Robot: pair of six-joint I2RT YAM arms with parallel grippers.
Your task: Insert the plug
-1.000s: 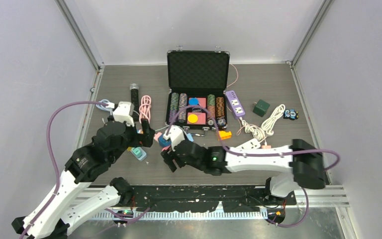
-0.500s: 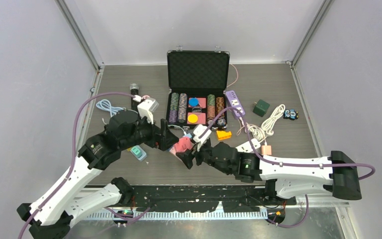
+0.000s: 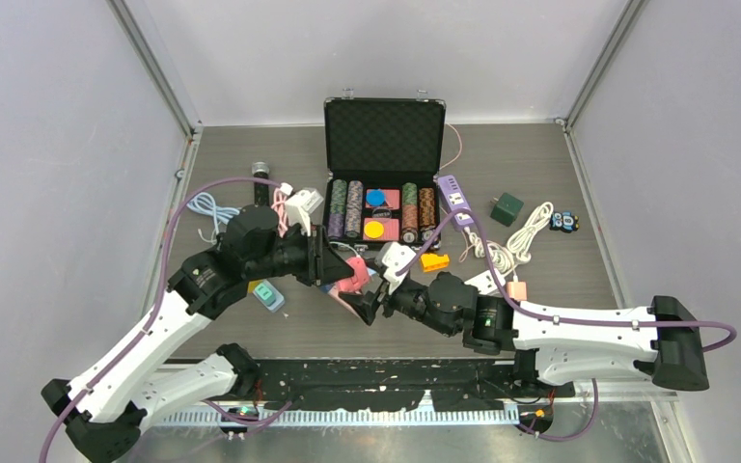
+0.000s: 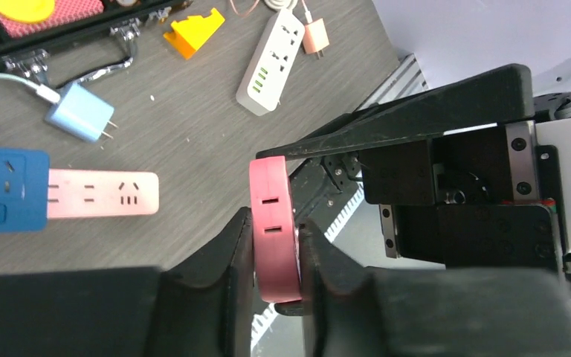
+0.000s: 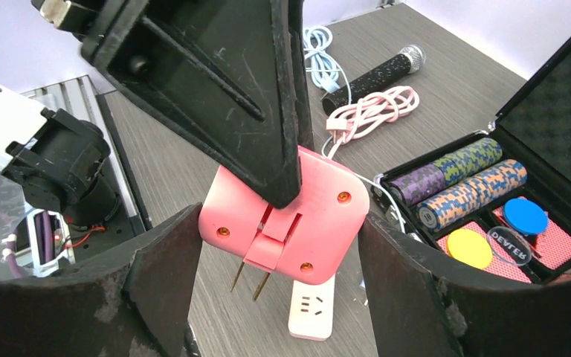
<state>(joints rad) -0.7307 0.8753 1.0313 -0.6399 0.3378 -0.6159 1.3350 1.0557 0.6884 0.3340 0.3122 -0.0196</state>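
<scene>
I am holding the pink plug (image 5: pixel 282 216) in the air between my two arms, above the surface (image 4: pixel 193 126) and near the front of the open chip case (image 3: pixel 384 135). My right gripper (image 5: pixel 279 227) is grasping it across its wide body, one finger on each side edge, with the two prongs (image 5: pixel 251 281) pointing down and clear of everything. My left gripper (image 4: pixel 275 238) is pinching the same plug across its thin dimension, fingers pressing on both flat faces.

I am reading this as a regrasp before the insertion. To do it well, I am keeping both arms from pulling against each other, so the plug is not twisting between two grips. Only one gripper should be letting go, and only once the other is seated squarely. Neither finger should be covering the prongs. The pink power strip (image 4: pixel 104 195) is lying close below, the white power strip (image 4: pixel 271 56) farther off. I am aiming to keep the prongs upright for a straight descent.
</scene>
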